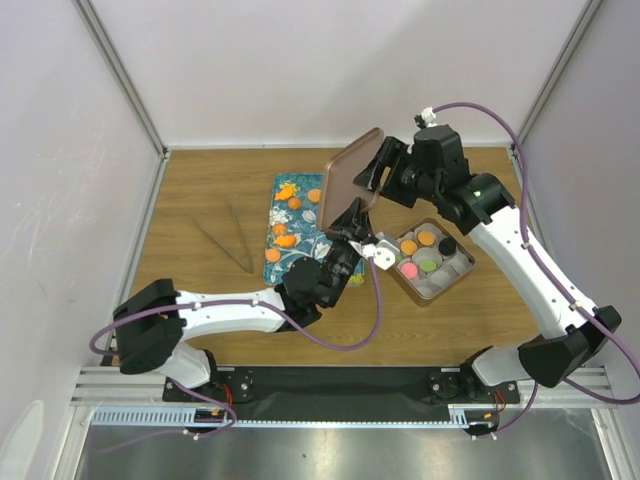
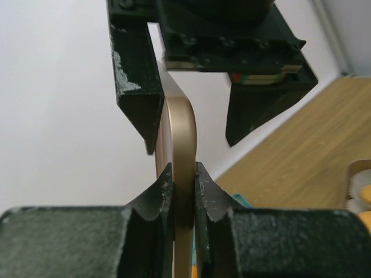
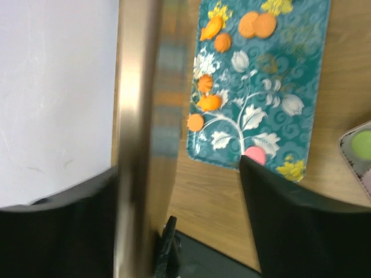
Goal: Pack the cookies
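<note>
Mostly the cookies [image 1: 427,238] lie in two places. Orange, green, pink and black ones sit inside a brown tin [image 1: 458,270], right of centre in the top view. Several orange ones and a pink cookie [image 3: 254,155] lie on the teal tray [image 1: 300,265], just left of centre. Between these two and a little higher in the frame, a golden-brown lid [image 1: 348,175] stands tilted in the air. The left gripper [image 1: 353,228] is clamped on its lower edge, with both fingers pressed against the metal. The right gripper [image 1: 384,165] sits around the upper right edge with its fingers spread, and one of them is clearly off the metal. At the left of the wooden table [image 1: 200,180] lie two thin dark sticks [image 1: 225,240], perhaps tongs; they are too small to tell.
</note>
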Tool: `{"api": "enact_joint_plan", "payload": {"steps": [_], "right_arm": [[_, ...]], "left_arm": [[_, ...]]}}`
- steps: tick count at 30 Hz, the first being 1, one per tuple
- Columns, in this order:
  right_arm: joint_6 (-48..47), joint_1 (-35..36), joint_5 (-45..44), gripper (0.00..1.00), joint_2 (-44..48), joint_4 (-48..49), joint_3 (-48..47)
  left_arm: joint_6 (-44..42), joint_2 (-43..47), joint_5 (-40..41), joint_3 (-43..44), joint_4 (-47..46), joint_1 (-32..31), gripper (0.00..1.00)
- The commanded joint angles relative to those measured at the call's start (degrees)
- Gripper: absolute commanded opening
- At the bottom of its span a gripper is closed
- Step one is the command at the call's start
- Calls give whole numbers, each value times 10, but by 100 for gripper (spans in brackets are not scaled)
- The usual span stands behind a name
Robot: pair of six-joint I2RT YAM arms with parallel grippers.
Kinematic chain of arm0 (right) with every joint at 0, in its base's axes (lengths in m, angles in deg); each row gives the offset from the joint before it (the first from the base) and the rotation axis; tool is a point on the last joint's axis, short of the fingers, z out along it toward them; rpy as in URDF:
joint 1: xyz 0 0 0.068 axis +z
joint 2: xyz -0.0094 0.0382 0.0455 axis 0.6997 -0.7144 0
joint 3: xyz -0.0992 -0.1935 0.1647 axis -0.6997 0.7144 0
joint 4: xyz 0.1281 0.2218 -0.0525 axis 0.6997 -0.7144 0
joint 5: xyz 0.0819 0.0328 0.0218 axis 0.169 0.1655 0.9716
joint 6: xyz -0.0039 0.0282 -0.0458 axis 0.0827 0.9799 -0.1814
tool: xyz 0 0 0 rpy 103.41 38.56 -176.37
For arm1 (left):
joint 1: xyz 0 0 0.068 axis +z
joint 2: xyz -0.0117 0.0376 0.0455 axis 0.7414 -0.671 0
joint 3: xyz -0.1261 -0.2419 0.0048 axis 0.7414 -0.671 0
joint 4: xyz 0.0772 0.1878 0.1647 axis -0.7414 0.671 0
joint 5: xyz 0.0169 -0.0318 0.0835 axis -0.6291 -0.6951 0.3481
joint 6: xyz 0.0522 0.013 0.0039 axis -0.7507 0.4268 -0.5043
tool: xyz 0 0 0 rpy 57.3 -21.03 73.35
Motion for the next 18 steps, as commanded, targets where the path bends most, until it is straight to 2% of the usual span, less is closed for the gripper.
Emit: {"api": "enact_joint_plan", "payload": {"steps": [1, 4, 7, 9, 12, 13, 18], "right_arm": [[-69, -17, -44, 80, 43, 27, -4], [-99, -27, -68, 90, 73, 46, -7], [-123, -37, -105, 92, 96, 46, -17], [-134, -47, -152, 94, 109, 26, -24], [-152, -103, -168, 95, 121, 12, 8], [-155, -155, -150, 95, 121, 8, 19], [-174, -298, -13, 91, 88, 2, 112]], "left_arm": [[148, 54, -6, 39, 103, 4, 0], [214, 65, -22, 42, 161, 5, 0], [268, 70, -40, 54, 218, 12, 0], [334, 80, -52, 66, 244, 21, 0], [459, 108, -102, 80, 301, 45, 0], [525, 115, -129, 83, 324, 52, 0], [694, 146, -213, 104, 381, 97, 0]]}}
